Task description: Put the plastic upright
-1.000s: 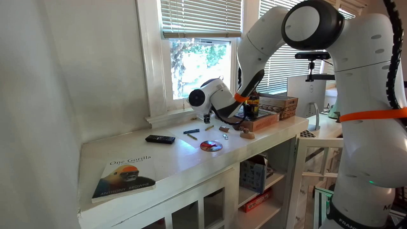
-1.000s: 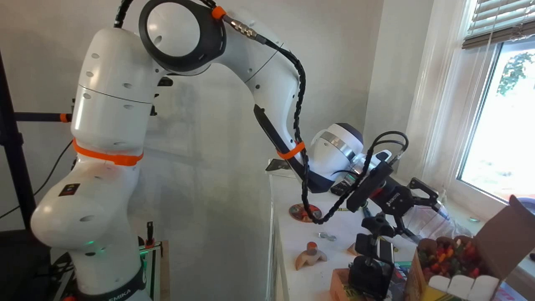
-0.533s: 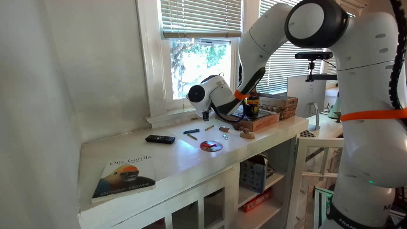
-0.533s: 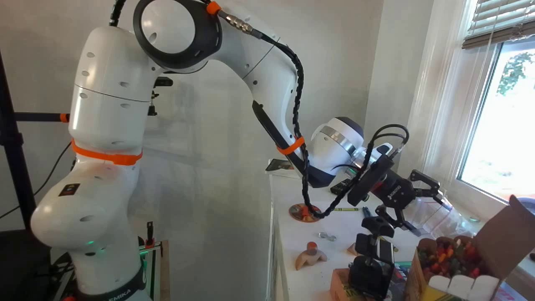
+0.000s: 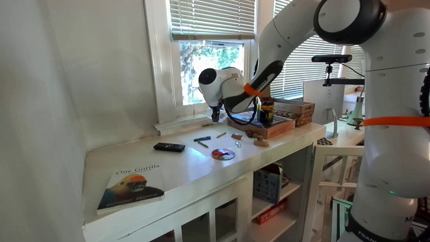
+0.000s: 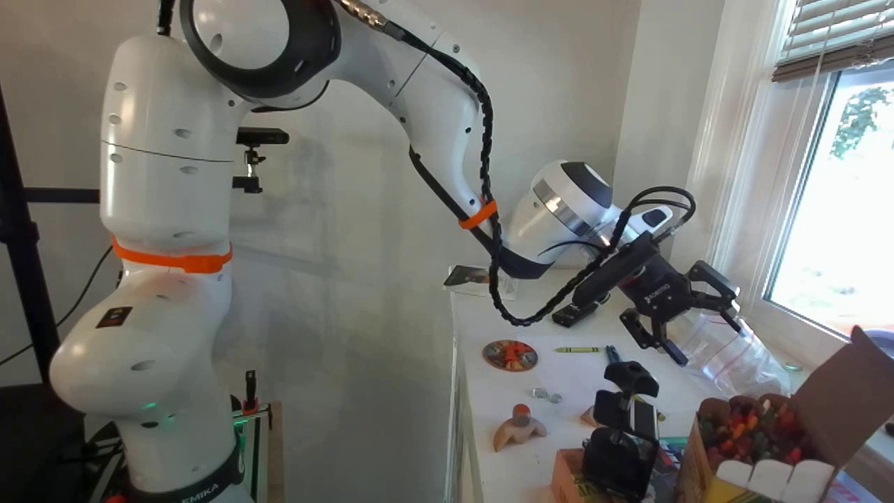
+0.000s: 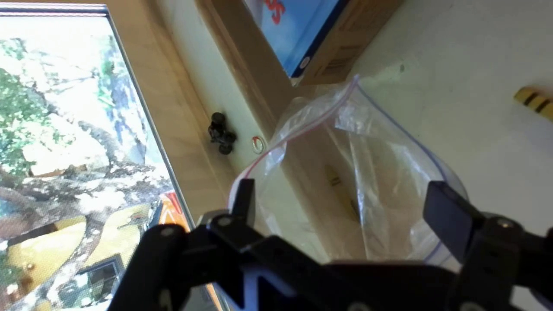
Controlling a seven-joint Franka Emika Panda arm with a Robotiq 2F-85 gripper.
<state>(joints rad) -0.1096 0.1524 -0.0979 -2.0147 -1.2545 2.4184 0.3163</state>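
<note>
1. Has raised the gripper (image 6: 714, 344) at right of an exterior view, with jaws spread wide
2. Leaves the plastic bag (image 7: 363, 185) gaping in the wrist view's centre, apparently ungripped
3. Suggests release, without proof of upright standing

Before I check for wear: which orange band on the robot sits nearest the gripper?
The orange band on the slanting forearm. The other orange band in view wraps the arm's thick upright column, much farther from the gripper.
</note>
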